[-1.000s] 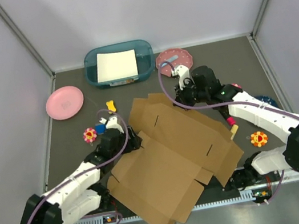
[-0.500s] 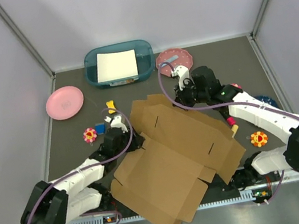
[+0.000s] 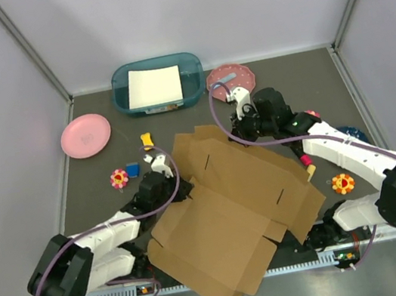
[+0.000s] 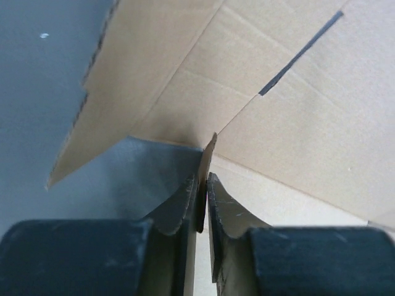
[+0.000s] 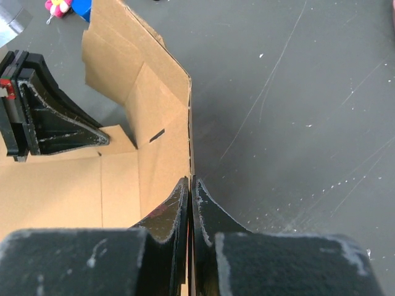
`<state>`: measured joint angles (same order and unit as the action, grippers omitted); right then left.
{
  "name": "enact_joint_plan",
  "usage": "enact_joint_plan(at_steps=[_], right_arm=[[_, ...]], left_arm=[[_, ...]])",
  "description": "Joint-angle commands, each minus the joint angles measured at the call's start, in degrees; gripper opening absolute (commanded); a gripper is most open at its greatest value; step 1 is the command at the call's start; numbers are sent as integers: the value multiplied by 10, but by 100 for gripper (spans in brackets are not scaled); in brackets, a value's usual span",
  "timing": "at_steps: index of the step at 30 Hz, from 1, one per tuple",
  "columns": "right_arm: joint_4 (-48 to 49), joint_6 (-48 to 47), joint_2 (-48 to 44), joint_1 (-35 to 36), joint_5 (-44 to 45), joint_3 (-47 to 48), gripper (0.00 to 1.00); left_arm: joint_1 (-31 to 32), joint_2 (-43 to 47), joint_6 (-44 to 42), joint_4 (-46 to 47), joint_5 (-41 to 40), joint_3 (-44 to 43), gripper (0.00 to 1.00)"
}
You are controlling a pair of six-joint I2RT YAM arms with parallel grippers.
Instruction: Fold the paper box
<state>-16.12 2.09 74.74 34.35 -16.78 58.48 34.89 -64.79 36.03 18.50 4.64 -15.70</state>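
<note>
The paper box point(image 3: 232, 211) is a large brown die-cut cardboard sheet, partly opened, spread over the middle and near side of the table. My left gripper point(image 3: 168, 188) is at the box's left edge. In the left wrist view it point(image 4: 202, 188) is shut on a thin upright flap edge point(image 4: 208, 151), with slotted panels point(image 4: 296, 123) beyond. My right gripper point(image 3: 245, 129) is at the box's far edge. In the right wrist view it point(image 5: 192, 188) is shut on the raised wall's edge point(image 5: 189, 123), and the left gripper's black fingers point(image 5: 49, 120) show over the cardboard floor.
A teal bin point(image 3: 192, 68) holding a white sheet stands at the back. A pink plate point(image 3: 85, 135) lies at the left and another point(image 3: 230, 79) behind the right arm. Flower toys point(image 3: 118, 179) point(image 3: 342, 183), a yellow piece point(image 3: 146, 139) and a blue block point(image 3: 133, 170) lie around the box.
My left gripper has moved in to the box's left flap and closed on it. The box has shifted slightly. My right gripper has stayed shut on the far edge.
</note>
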Motion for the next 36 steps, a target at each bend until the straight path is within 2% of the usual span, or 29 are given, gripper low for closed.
enact_joint_plan(at_steps=[1,5,10,12,15,16,17,20,24,28,36], right_arm=[[9,2,-18,8,-5,8,0],[7,0,-19,16,13,8,0],[-7,-12,-20,34,39,10,0],[-12,-16,-21,41,52,12,0],[-22,-18,-30,42,65,13,0],[-24,-34,-34,43,68,13,0],[-24,-38,-42,44,75,12,0],[-23,-56,-59,45,90,8,0],[-15,-81,-71,49,121,8,0],[-2,-138,-79,68,177,17,0],[74,-291,-83,156,362,3,0]], left_arm=[[30,32,-20,88,19,19,11],[75,22,-46,112,10,10,9],[134,-37,-70,115,-24,-13,12],[139,-46,-68,118,-32,-16,13],[140,-15,-68,103,-68,-17,23],[141,0,-77,73,-79,-20,29],[140,18,-82,52,-89,-31,43],[140,89,-96,-32,-150,-64,64],[138,174,-99,-79,-200,-91,83],[139,221,-89,-97,-233,-101,86],[138,285,-43,-99,-321,-53,84]])
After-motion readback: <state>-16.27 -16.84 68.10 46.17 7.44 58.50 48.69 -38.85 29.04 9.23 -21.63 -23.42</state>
